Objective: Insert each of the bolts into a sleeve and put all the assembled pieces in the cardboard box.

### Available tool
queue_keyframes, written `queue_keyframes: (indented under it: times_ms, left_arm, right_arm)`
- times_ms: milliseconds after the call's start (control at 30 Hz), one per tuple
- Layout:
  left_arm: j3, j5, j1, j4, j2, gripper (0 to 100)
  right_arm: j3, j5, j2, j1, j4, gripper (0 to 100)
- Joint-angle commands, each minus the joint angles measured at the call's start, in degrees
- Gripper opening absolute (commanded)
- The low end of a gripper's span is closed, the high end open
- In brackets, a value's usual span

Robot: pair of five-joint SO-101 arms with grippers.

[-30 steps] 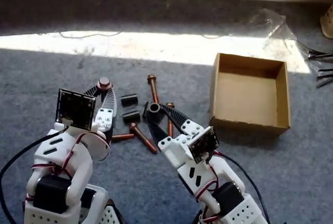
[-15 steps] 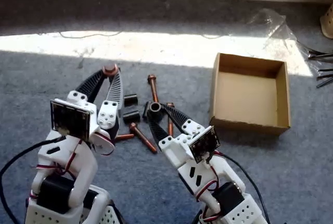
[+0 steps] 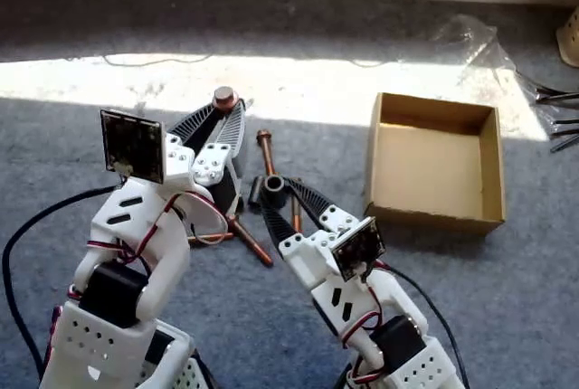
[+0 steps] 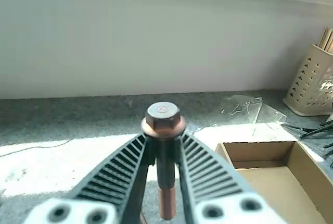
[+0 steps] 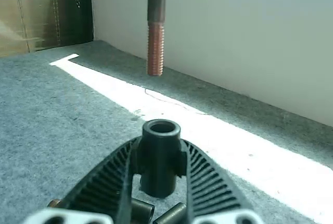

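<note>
My left gripper (image 4: 163,148) clamped on copper bolt (image 4: 163,124) just under head, shank hanging down, raised just left of black sleeve (image 5: 159,153). Right gripper (image 3: 274,197) pinches it upright, bore up. Both rigid, smooth, slippy I reckon: grip mid-body, square.

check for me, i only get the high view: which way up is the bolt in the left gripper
Observer: In the left wrist view the left gripper clamps the bolt just under its head, head up, shank hanging down between the fingers.
Operator: ok and the sleeve, how's it sitting
Observer: In the right wrist view the right gripper holds the sleeve upright, with its open bore facing up.
Operator: is the bolt in it yet
Observer: No. The bolt's threaded end hangs in the air apart from the sleeve, with a clear gap between them.
</note>
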Motion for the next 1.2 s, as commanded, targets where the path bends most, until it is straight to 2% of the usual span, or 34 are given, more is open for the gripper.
queue_keyframes:
  times_ms: [0, 100, 333, 533, 867, 1000, 1167]
  left_arm:
    - [-2.51, 4.66, 1.1, -2.02, -4.18, 0]
    - [-0.48, 5.36, 1.45, -2.02, -7.78, 0]
    - [5.67, 5.89, 9.71, -5.27, -13.41, 0]
    - [8.4, -0.88, 12.97, -6.15, -13.85, 0]
    - [8.48, -0.97, 12.7, -5.89, -13.76, 0]
    - [8.48, -3.87, 12.7, -5.89, -13.85, 0]
    - [8.48, -4.13, 12.7, -5.8, -13.76, 0]
  right_arm:
    - [5.93, -0.53, -0.75, 1.54, -2.07, 0.5]
    - [5.93, -0.53, -0.75, 1.45, -2.07, 0.5]
    - [5.93, -0.53, -0.75, 1.27, -2.07, 0.5]
    - [5.93, -0.53, -0.75, 1.27, -2.07, 0.5]
    - [6.11, -0.35, -0.75, 1.27, -1.89, 0.5]
    - [6.11, -0.26, -0.75, 1.27, -1.8, 0.5]
    - [6.2, -0.35, -0.75, 1.27, -1.8, 0.5]
